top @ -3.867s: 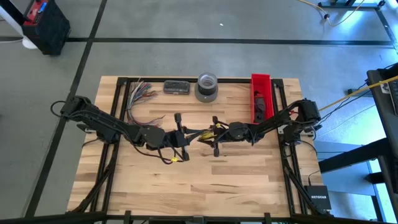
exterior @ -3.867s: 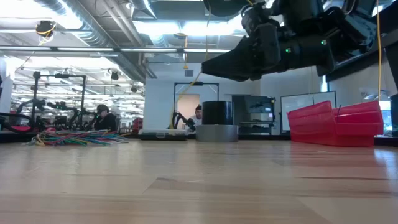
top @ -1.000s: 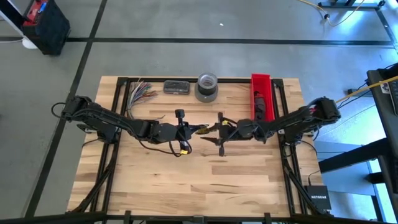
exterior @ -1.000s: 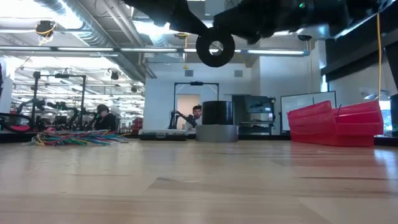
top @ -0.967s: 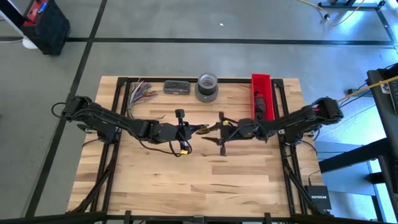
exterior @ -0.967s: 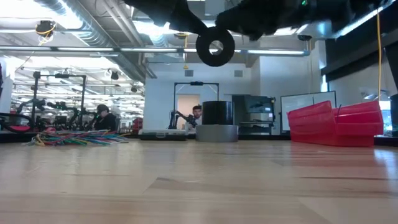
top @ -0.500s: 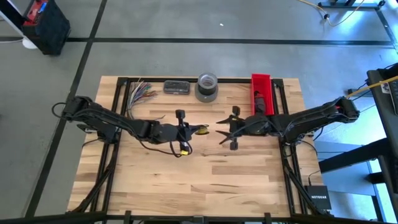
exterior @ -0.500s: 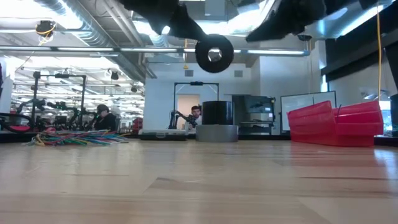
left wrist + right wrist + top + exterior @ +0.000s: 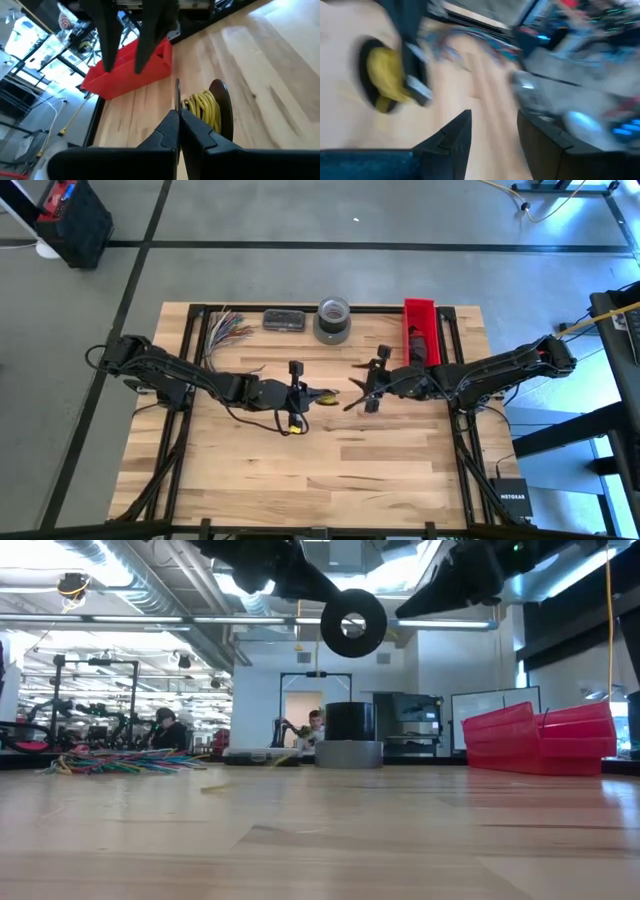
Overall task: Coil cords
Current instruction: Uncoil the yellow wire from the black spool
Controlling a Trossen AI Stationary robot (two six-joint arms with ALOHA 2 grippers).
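Wood table [image 9: 330, 470]; left hand [image 9: 322, 395] grips cords [image 9: 352, 623]; right hand [image 9: 358, 387] open.

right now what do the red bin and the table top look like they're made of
The red bin looks like glossy moulded plastic: its colour is uniform and its thin walls catch the light. The table top looks like butcher-block wood with a smooth finish: pale planks with visible grain and joint lines.

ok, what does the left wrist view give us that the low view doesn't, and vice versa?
Left wrist only: yellow cord wound inside the coil, the left gripper shut on its black rim.

Low only: the coil hangs above the table; multicoloured wires, grey tape roll and a person behind.

Both: the coil and the red bin.
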